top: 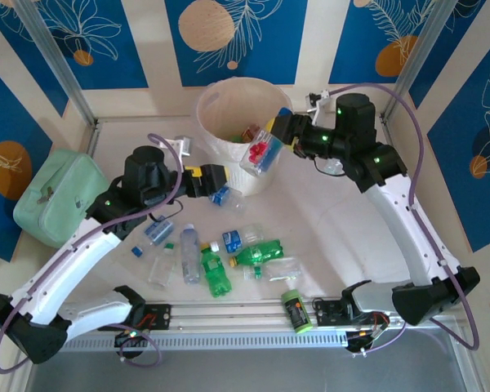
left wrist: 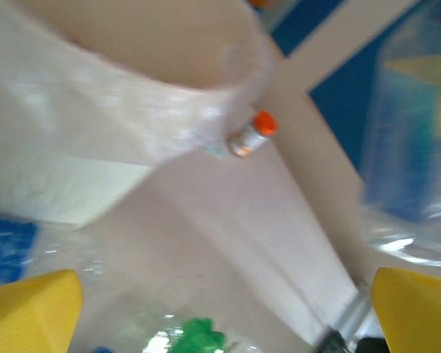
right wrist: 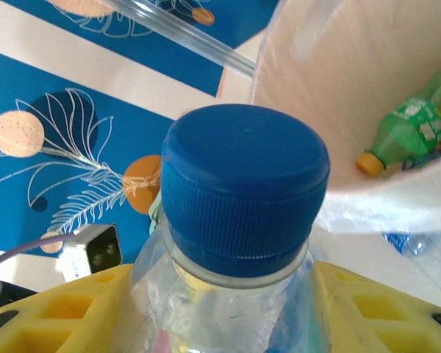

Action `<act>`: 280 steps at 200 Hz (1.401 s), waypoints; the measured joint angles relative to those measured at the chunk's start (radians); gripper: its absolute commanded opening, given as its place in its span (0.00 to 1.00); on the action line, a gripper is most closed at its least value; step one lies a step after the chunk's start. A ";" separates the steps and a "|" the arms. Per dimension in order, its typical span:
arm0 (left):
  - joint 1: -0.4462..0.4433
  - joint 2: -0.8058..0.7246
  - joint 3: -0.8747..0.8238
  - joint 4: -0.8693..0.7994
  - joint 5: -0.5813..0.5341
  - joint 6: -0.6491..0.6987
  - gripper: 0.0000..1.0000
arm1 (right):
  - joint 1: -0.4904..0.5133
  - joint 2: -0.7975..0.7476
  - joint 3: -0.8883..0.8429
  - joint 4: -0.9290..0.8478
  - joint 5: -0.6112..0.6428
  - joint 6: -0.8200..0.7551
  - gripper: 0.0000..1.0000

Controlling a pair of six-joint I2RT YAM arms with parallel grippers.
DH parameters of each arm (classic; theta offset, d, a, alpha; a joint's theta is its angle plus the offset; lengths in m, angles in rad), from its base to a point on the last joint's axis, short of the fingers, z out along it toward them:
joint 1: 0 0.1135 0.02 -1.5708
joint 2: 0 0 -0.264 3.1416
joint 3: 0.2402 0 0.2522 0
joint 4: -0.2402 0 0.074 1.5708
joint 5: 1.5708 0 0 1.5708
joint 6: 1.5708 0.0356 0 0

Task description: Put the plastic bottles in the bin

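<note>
Blue-capped bottle (right wrist: 244, 176) is clenched by right fingers (right wrist: 371, 309) at the bin (top: 220, 159) rim, likely for dropping in; left fingers (left wrist: 29, 309) are spread wide in the air beside the bin.

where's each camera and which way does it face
Top external: above and behind, looking down on the table; left arm and right arm both show.
Left wrist: on the left arm, facing the bin's wall; open left gripper's yellow tips at the bottom corners.
Right wrist: on the right arm, looking past the blue-capped bottle in the right gripper into the bin.
Shared: all three show the bin.
</note>
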 measured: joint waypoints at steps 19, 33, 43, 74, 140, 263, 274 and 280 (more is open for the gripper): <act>0.054 -0.009 -0.018 -0.042 -0.056 -0.025 1.00 | -0.025 0.037 0.044 0.019 -0.013 0.002 0.53; 0.090 -0.019 -0.045 -0.064 -0.081 -0.050 1.00 | -0.048 0.064 0.075 0.032 -0.023 0.002 0.53; 0.109 -0.029 -0.068 -0.076 -0.089 -0.066 1.00 | -0.063 0.085 0.097 0.041 -0.025 0.003 0.53; 0.132 -0.055 -0.114 -0.107 -0.101 -0.098 1.00 | -0.105 0.149 0.160 0.068 -0.024 0.005 0.53; 0.137 -0.060 -0.118 -0.132 -0.121 -0.108 1.00 | -0.129 0.372 0.370 0.071 0.009 -0.020 0.53; 0.289 -0.066 -0.234 -0.460 -0.270 -0.245 1.00 | -0.074 0.690 0.748 -0.120 0.035 -0.106 0.85; 0.307 -0.080 -0.254 -0.478 -0.270 -0.269 1.00 | -0.074 0.689 0.753 -0.125 0.035 -0.109 0.85; 0.316 -0.089 -0.266 -0.490 -0.270 -0.285 1.00 | -0.072 0.687 0.753 -0.130 0.035 -0.113 0.85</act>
